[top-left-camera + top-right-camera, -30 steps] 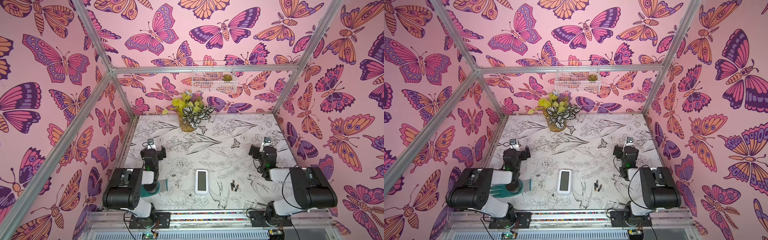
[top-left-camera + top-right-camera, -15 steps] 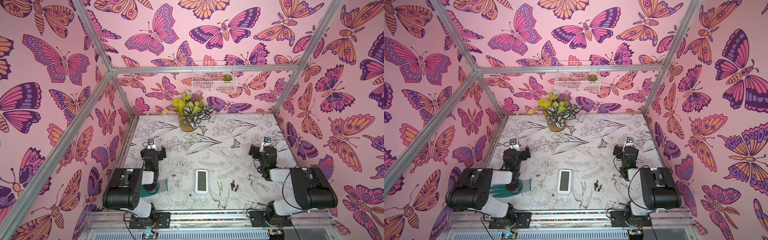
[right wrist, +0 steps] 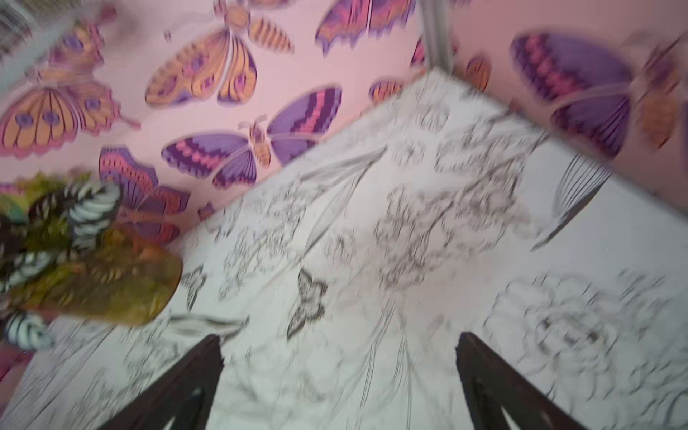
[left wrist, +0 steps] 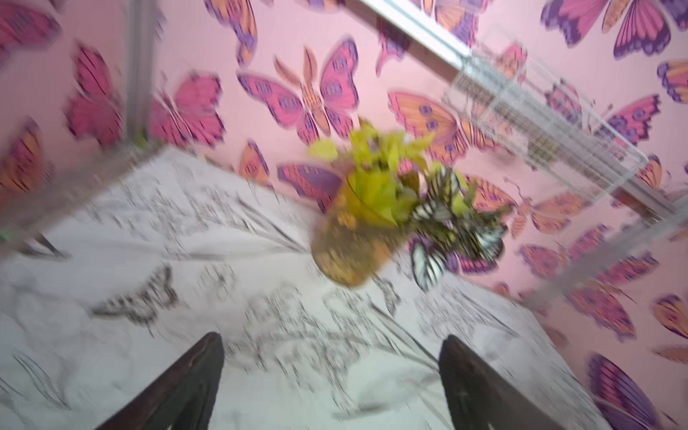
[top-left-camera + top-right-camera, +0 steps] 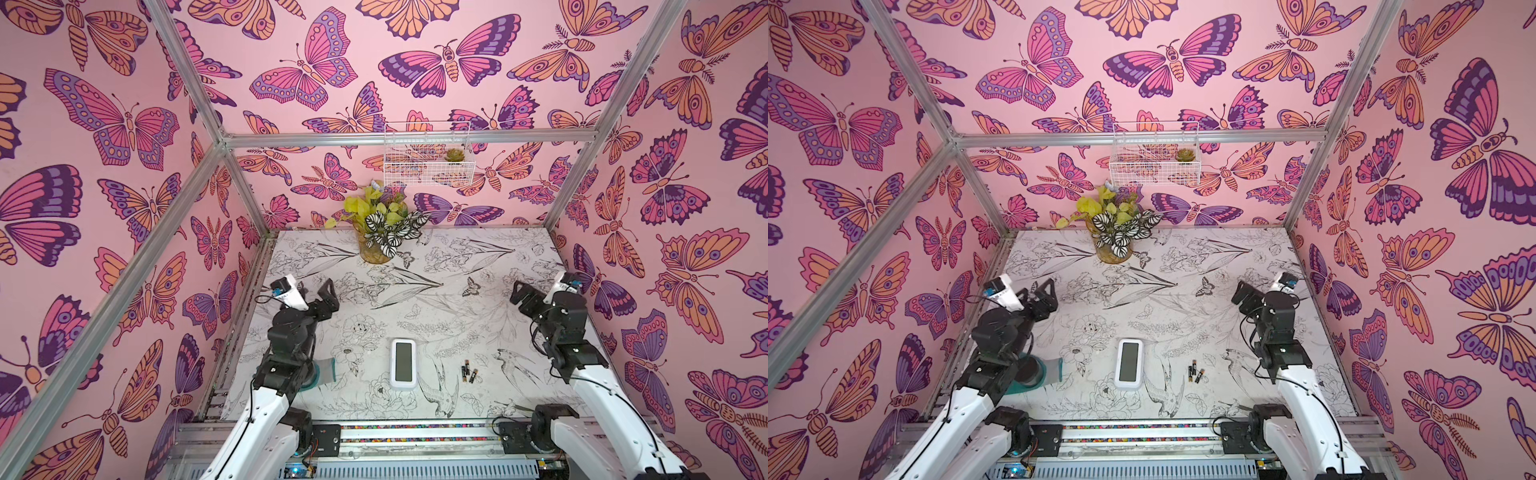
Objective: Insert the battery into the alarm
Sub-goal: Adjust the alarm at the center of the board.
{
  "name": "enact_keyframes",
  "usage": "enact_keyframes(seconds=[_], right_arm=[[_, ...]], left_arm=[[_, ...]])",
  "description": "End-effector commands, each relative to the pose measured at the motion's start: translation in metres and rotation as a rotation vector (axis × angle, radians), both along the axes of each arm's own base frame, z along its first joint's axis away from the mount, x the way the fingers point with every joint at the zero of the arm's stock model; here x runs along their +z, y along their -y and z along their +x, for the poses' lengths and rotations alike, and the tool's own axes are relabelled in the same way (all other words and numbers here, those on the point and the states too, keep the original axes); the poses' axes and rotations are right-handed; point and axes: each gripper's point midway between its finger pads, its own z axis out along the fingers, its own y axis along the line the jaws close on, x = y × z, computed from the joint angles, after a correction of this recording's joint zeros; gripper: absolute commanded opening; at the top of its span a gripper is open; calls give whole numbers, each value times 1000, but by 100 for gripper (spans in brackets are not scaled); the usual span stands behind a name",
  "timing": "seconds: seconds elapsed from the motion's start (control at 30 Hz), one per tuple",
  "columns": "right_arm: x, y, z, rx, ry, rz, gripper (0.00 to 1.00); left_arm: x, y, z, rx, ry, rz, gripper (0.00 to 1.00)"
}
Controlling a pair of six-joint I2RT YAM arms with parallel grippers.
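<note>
- The alarm (image 5: 403,364) lies flat on the table (image 5: 478,257) with its screen up, near the front edge and between the two arms. In both top views the screen is dark grey and shows no digits (image 5: 1128,363).
- Any brand mark on the white casing is too small to read.
- Three small batteries (image 5: 469,373) lie loose on the table near the alarm, on the robot's right and apart from it. They are dark with gold ends, and their labels are too small to make out (image 5: 1196,374).
- The left gripper (image 4: 331,338) hangs above the table with its jaws spread wide and nothing between them. It is well apart from the alarm (image 5: 316,293).
- The right gripper (image 3: 338,337) is also spread wide and holds nothing. It is raised over the right side of the table (image 5: 525,297).
- Both wrist views are blurred.
- The table top is white with black line drawings of flowers, leaves, birds and butterflies.
- An amber vase (image 5: 376,249) of yellow-green and striped leaves stands at the far edge of the table.
- The walls (image 5: 124,124) are pink, printed with large purple, magenta and orange butterflies, and framed by aluminium bars (image 5: 407,139).
- A white wire basket (image 5: 428,166) hangs on the back wall and holds a small succulent (image 5: 454,155).
</note>
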Motion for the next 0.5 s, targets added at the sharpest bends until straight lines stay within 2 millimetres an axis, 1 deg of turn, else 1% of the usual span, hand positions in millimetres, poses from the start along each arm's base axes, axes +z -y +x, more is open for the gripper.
enact_keyframes(seconds=[0.0, 0.03, 0.07, 0.1, 0.17, 0.2, 0.3, 0.33, 0.4, 0.47], right_arm=[[-30, -55, -25, 266, -128, 194, 99], [-33, -61, -29, 305, -134, 203, 99], [-35, -64, -30, 323, -133, 201, 99], [-39, -65, -31, 327, -130, 201, 99], [-36, -69, -31, 354, -120, 207, 99], [-34, -70, -30, 360, -121, 198, 99], [-39, -69, -30, 353, -143, 181, 99], [-41, -69, -30, 352, -149, 178, 99], [-43, -71, -30, 357, -150, 174, 99], [-45, -71, -30, 356, -156, 169, 99]], left_arm=[[-59, 59, -40, -189, -356, 7, 91], [-67, 73, -49, -220, -407, 54, 92], [-74, 85, -56, -243, -450, 100, 98], [-82, 95, -65, -250, -503, 155, 100], [-94, 112, -76, -265, -583, 267, 100], [-100, 116, -81, -240, -635, 312, 100], [-120, 141, -89, -269, -753, 370, 100], [-130, 149, -91, -270, -794, 385, 100], [-139, 169, -97, -297, -824, 420, 100], [-146, 179, -101, -292, -845, 451, 100]])
